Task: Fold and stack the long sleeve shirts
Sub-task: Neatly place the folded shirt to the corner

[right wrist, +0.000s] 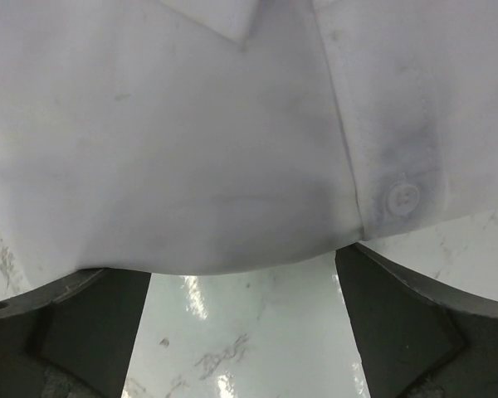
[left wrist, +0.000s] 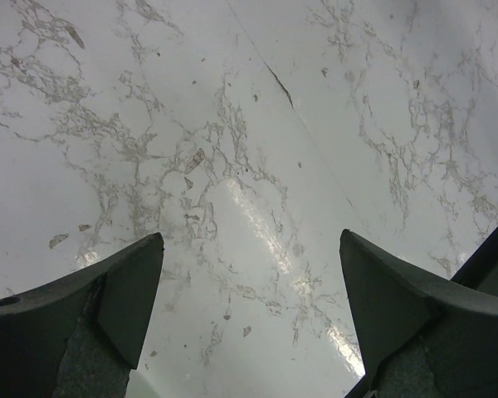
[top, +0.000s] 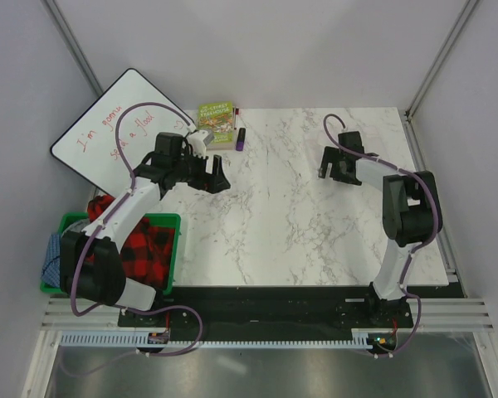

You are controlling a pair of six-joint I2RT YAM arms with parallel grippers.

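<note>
Both arms had white links between bulky black joints. The left arm (top: 131,207) and the right arm (top: 411,211) each carried a mauve cable (top: 145,106) that looped behind the fingers. The fingers (left wrist: 120,290) were matte black, blunt wedges with grainy inner faces.

The left arm (top: 133,203) rises from its base at the lower left of the top view and bends toward the upper middle. There the left gripper (top: 216,177) points down with its jaws spread wide. The right arm (top: 398,217) stands folded at the right edge, its forearm reaching leftward. The right gripper (top: 328,170) also faces down, its jaws fully apart.
</note>
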